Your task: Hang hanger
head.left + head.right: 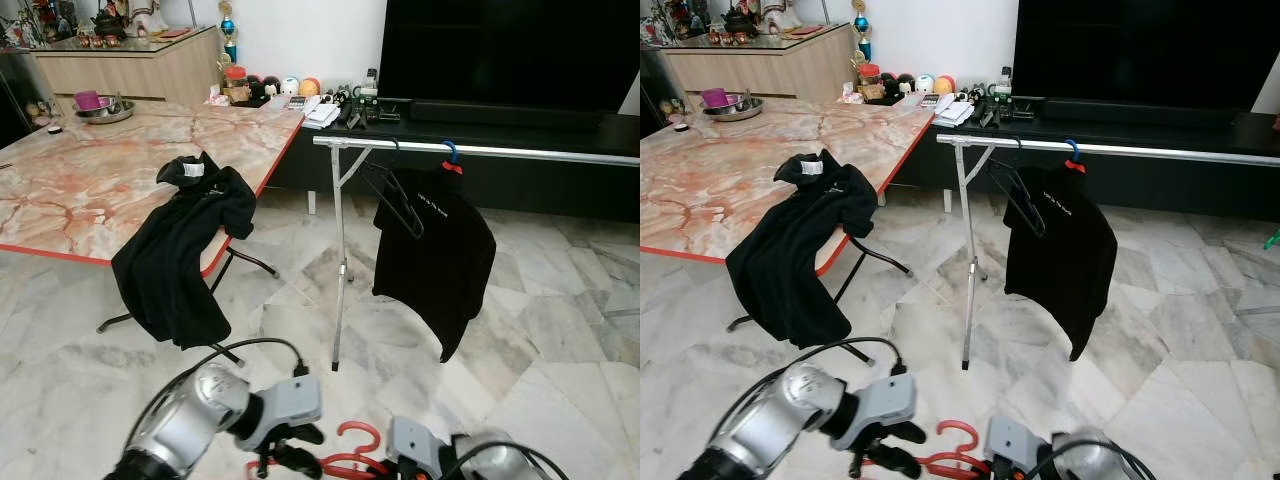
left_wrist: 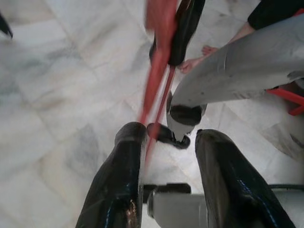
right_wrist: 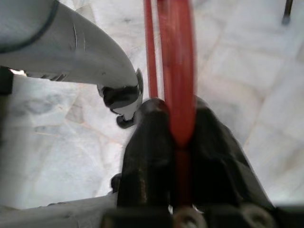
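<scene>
A red hanger (image 1: 352, 458) is held low over the marble floor, just in front of me, with its hook (image 1: 360, 432) pointing up. My right gripper (image 3: 173, 107) is shut on the hanger's red bar (image 3: 175, 71). My left gripper (image 2: 166, 135) is open right beside it, and the thin red rod (image 2: 159, 102) passes close to one of its fingers (image 2: 126, 161). In the left eye view, the left gripper (image 1: 287, 455) is at the hanger's left end. The silver clothes rack (image 1: 480, 150) stands ahead, about a metre off.
On the rack hang a black shirt (image 1: 435, 250) on a blue hanger and empty black hangers (image 1: 397, 197). Another black shirt (image 1: 185, 250) drapes over the marble table's edge (image 1: 60, 250) on the left. A dark TV unit (image 1: 540, 120) runs behind the rack. A person's bare foot (image 2: 197, 61) is near my arms.
</scene>
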